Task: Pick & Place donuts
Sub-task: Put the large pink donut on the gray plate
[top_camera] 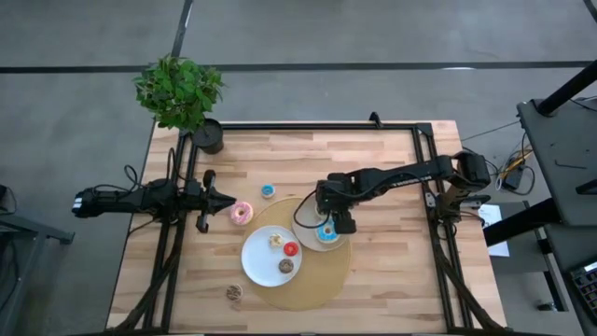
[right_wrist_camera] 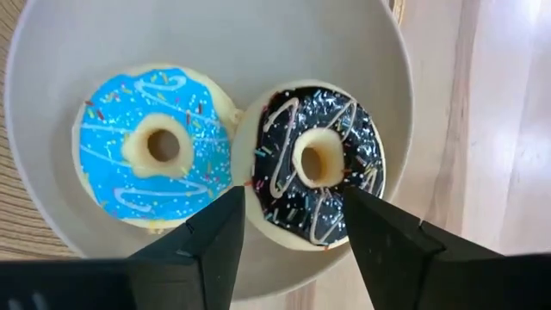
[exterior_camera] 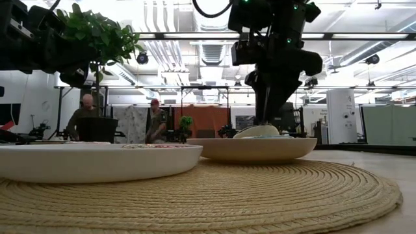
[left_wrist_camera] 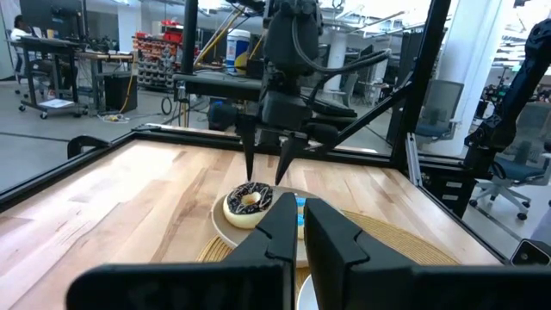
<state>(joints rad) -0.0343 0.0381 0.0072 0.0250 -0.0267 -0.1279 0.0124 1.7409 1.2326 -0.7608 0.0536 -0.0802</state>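
A: Where do the donuts sit?

B: The chocolate donut (right_wrist_camera: 315,166) lies directly under the right gripper (right_wrist_camera: 293,228), flat in the beige bowl (right_wrist_camera: 258,34); the blue-iced donut (right_wrist_camera: 155,148) touches it on the side away from the bowl's near rim; the chocolate one sits close to that rim, with bare wood just past it.

A: And the claw itself?

B: Released; its fingers (right_wrist_camera: 389,241) stand apart, one on either side of the chocolate donut, holding nothing; from across the table the tips hang just above it.

A: Room around it?

B: The white plate (top_camera: 256,259) lies beside the bowl toward the left arm, both on the round woven mat (top_camera: 322,285); it carries a cream mini donut (top_camera: 276,241), a red one (top_camera: 291,249) and a brown one (top_camera: 285,266); open mat beyond.

A: Farther out?

B: A pink donut (top_camera: 242,213) lies on bare wood just ahead of the left gripper (top_camera: 227,199), whose fingers are nearly closed on nothing; a blue mini donut (top_camera: 268,191) lies past it, a brown mini (top_camera: 234,293) near the table's front edge, a potted plant (top_camera: 182,93) at the far corner.
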